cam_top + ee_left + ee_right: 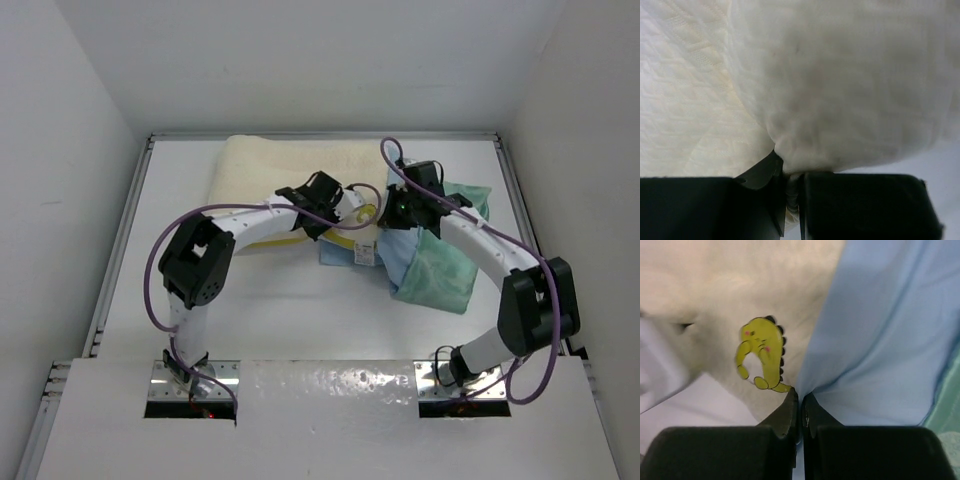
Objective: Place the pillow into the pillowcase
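The cream-white pillow (270,170) lies at the back middle of the table; its fluffy cloth fills the left wrist view (840,85). My left gripper (352,212) is shut on a pinch of the pillow at its right end (792,187). The sea-green pillowcase (440,268) lies to the right, its light blue inner side (890,340) turned up. My right gripper (392,215) is shut on the blue edge of the pillowcase (802,402), right beside the pillow's yellow logo (761,354).
A white label (365,255) hangs at the near edge of the pillow. Raised table rails run along the left (125,230) and right (520,200) sides. Purple cables loop over both arms.
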### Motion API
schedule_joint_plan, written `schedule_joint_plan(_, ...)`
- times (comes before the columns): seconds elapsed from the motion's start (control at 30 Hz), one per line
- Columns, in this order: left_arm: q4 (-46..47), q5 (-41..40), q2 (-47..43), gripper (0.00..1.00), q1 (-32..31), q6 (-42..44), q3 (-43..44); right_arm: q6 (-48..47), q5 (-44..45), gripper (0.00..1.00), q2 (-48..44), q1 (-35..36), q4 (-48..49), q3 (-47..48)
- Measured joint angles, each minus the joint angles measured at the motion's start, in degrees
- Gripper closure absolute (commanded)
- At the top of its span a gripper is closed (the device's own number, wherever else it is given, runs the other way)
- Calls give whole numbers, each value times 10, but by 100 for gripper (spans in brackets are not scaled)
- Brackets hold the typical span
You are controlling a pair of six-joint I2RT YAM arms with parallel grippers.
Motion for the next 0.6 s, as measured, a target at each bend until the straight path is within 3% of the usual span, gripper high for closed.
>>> schedule_joint_plan(0.23,-42,2,0,100,25,-23,2,19,-21,100,-73,78,13,23)
schedule_joint_plan(0.5,-47,2,2,100,30,-25,5,36,26,94,-96,81,-31,24)
schedule_joint_plan(0.53,-47,5,2,100,31,-24,5,35,35,100,-96,81,-39,24)
schedule_joint_plan(0.6,-49,14,2,100,31,-23,6,33,40,100,-96,81,-34,16)
